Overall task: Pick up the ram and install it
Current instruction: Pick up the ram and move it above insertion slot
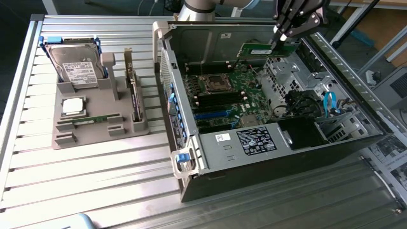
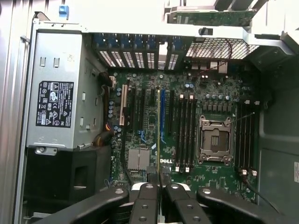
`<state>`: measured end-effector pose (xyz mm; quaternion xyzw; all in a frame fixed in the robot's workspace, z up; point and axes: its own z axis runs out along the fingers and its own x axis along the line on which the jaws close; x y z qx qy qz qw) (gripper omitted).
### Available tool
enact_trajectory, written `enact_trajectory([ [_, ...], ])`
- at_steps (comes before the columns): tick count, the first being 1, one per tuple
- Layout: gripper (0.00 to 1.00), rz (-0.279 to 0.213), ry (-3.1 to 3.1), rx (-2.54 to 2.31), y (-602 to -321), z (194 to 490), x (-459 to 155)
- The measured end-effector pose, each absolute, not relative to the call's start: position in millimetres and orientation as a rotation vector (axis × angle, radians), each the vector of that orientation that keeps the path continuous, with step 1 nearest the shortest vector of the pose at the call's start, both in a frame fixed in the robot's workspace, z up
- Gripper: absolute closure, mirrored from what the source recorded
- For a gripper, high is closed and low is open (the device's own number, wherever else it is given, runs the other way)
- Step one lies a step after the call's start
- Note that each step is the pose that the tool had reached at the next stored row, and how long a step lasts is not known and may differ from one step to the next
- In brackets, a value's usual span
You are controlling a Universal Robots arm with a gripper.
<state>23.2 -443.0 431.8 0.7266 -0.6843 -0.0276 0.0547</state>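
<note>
My gripper point(image 1: 281, 39) hangs over the far side of the open computer case point(image 1: 210, 181), shut on the ram point(image 1: 262, 50), a thin green stick with a white label. The ram sticks out from the fingers toward the exterior view's left, above the motherboard point(image 1: 237, 81). In the wrist view the two black fingers point(image 2: 145, 203) press together on the ram point(image 2: 159, 126), which shows edge-on as a thin line over the board. The long black memory slots point(image 2: 185, 133) lie beside the processor socket point(image 2: 215, 140), and the ram is above the board, not seated in any slot.
A grey holder tray point(image 1: 95, 136) at the exterior view's left carries a hard drive point(image 1: 76, 67), a square silver chip point(image 1: 72, 106) and an upright card point(image 1: 133, 93). Inside the case are a power supply point(image 2: 56, 102), blue cables point(image 1: 329, 102) and drive bays.
</note>
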Motion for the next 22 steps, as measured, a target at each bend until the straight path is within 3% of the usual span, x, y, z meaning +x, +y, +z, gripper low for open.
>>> enact_trajectory([
  [18,0.87,-0.086,-2.077,2.206,-443,432,37],
  [22,0.87,-0.044,-2.097,2.224,-443,432,37],
])
